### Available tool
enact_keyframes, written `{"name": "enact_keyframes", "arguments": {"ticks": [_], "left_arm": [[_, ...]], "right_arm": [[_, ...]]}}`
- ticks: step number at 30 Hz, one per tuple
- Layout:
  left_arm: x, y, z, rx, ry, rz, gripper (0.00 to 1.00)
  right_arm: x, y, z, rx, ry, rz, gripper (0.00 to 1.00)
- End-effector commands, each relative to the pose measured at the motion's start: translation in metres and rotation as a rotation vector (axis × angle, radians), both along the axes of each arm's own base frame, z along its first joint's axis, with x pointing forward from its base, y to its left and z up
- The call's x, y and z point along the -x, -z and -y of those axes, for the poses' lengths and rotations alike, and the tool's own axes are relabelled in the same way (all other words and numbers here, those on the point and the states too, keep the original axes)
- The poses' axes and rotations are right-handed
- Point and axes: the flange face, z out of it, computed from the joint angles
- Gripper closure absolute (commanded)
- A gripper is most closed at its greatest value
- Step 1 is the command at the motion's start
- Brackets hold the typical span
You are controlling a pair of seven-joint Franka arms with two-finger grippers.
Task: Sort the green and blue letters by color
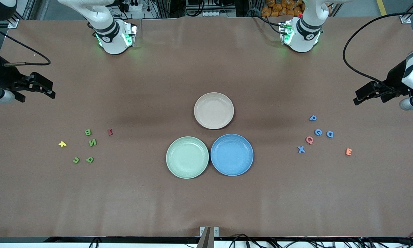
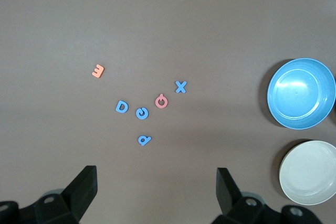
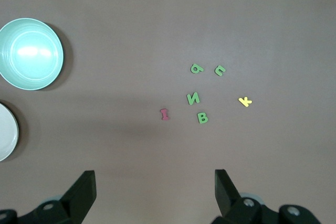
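Mid-table: green plate (image 1: pixel 187 157), blue plate (image 1: pixel 232 154), beige plate (image 1: pixel 213 110) hold nothing; both tools apart.

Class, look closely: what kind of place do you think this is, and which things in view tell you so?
Probably a robotics lab workbench: two white arm bases bolted to a brown-covered table, cables along its edges, and three empty round plates between scattered small toy letters. Both grippers wait open, high above the letters.

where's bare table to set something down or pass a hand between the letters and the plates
Bare table lies between the green letters and the green plate, and between the blue plate and the blue letters. Both letter clusters are loosely spread; the three plates sit close together. Left gripper and right gripper hang open at the table ends.
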Motion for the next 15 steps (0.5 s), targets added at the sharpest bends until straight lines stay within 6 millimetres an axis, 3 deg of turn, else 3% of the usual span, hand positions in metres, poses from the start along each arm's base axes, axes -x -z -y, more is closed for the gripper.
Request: {"name": "enact_keyframes", "arguments": {"ticks": [1, 9, 15], "left_arm": [[0.002, 0.000, -0.004, 0.004, 0.018, -0.008, 0.00], [0.001, -0.001, -0.004, -0.038, 0.016, -0.006, 0.00], [0.000, 0.001, -0.009, -0.040, 0.012, -0.007, 0.00]], "right_arm": [[0.007, -0.003, 0.000, 0.005, -0.010, 0.002, 0.00], [0.007, -0.002, 0.001, 0.005, -0.009, 0.000, 0.00], [0.003, 0.019, 0.001, 0.007, -0.008, -0.007, 0.00]]}}
